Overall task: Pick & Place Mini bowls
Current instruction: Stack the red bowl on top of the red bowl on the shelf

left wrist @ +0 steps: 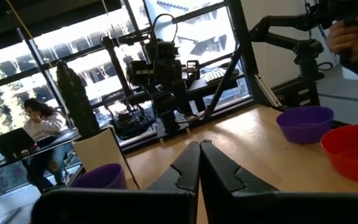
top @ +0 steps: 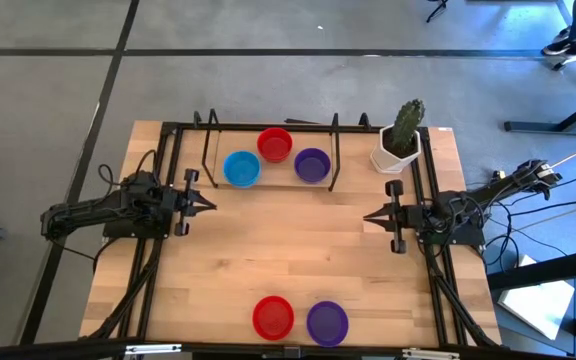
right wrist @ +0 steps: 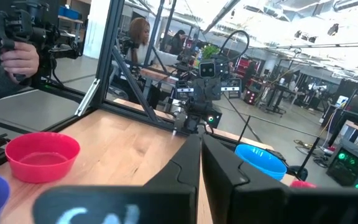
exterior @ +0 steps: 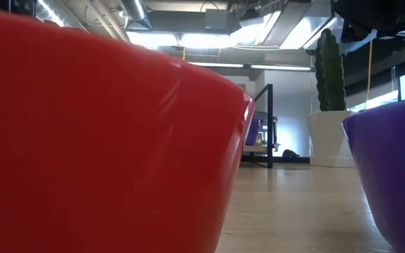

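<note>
A pale wooden table (top: 288, 255) of jointed planks carries everything, with a black metal frame (top: 268, 127) running along its edges. The landmark is a white pot with a cactus (top: 400, 140), standing on the table in the far right corner.

Well to the left of the pot, along the same far edge, three mini bowls sit close together: a purple bowl (top: 312, 165) nearest the pot, a red bowl (top: 275, 144) just beyond it, and a blue bowl (top: 241, 168) farthest from the pot.

At the opposite, near edge, well apart from the pot, a second red bowl (top: 273, 317) and a second purple bowl (top: 327, 323) sit side by side.
</note>
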